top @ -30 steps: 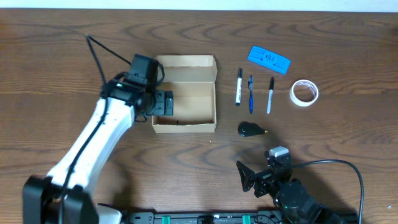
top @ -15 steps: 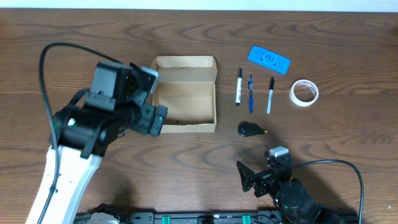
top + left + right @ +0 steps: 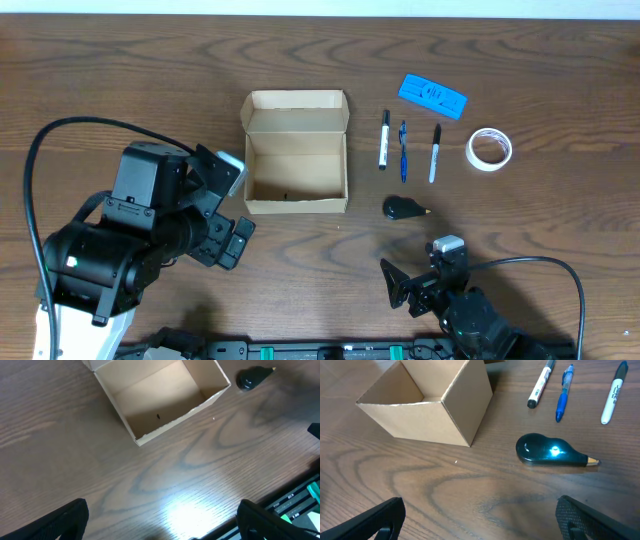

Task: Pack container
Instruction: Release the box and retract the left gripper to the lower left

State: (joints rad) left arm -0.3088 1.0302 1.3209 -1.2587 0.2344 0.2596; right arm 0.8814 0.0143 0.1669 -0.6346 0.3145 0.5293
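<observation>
The container (image 3: 296, 152) sat on the brown tabletop (image 3: 560, 220) with its lid flap folded back. The left gripper (image 3: 234, 202) hung beside the container's front left corner, not touching it. Its fingers were spread wide with nothing in them. The right gripper (image 3: 480, 527) was low near the front edge, also spread wide and holding nothing. A shiny black teardrop thing (image 3: 404, 208) lay just right of the container. Behind it lay three pens (image 3: 403, 150) in a row, a tape roll (image 3: 490, 149) and a blue block (image 3: 432, 96).
</observation>
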